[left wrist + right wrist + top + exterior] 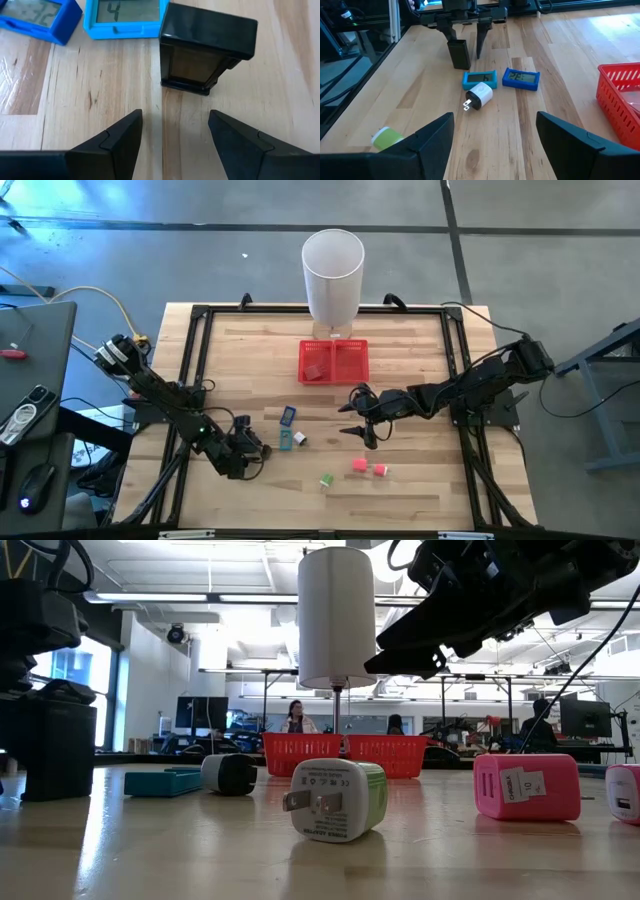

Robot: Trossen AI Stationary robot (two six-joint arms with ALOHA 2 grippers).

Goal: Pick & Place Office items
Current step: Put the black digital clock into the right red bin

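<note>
Grey concrete floor [150, 260] surrounds the wooden table [400, 490]; beyond it, an open workshop with bright windows [85, 670], ceiling beams [230, 575] and monitor-laden desks [200, 715].

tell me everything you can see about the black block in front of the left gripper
The black block is a small dark box, looking like glossy plastic, with a clear brownish panel on one face. It stands upright on the wooden table, apart from the two blue displays beside it. The left gripper is open and lined up on it, its fingers just short of it. Nothing but the table touches it.
</note>
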